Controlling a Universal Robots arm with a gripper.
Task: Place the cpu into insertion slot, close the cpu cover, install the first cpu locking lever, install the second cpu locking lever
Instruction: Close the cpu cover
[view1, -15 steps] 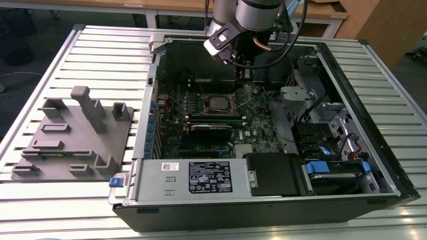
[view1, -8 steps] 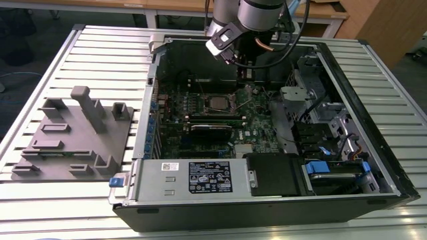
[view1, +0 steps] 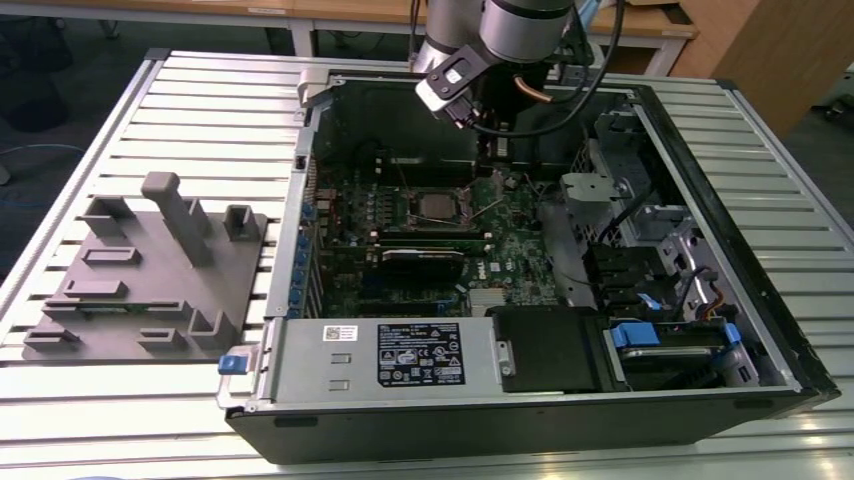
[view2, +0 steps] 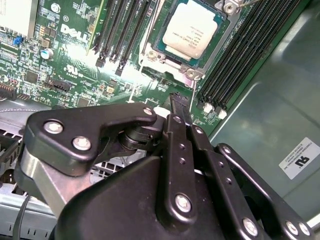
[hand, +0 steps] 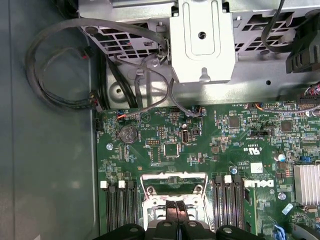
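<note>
1. My black end effector is clenched on nothing, fingertips pressed together. It hovers low over the green motherboard, just beside the socket.
2. The small flat square cpu with the silvery-tan metal top sits squarely in the dark, metal-rimmed insertion slot. Step one looks done to me.
3. In the first wrist view, the thin silver cpu cover frame seems tipped up off the chip, so I judge it not yet closed.
4. A thin wire locking lever stands free near my fingertips. The latching looks undone too.
</note>
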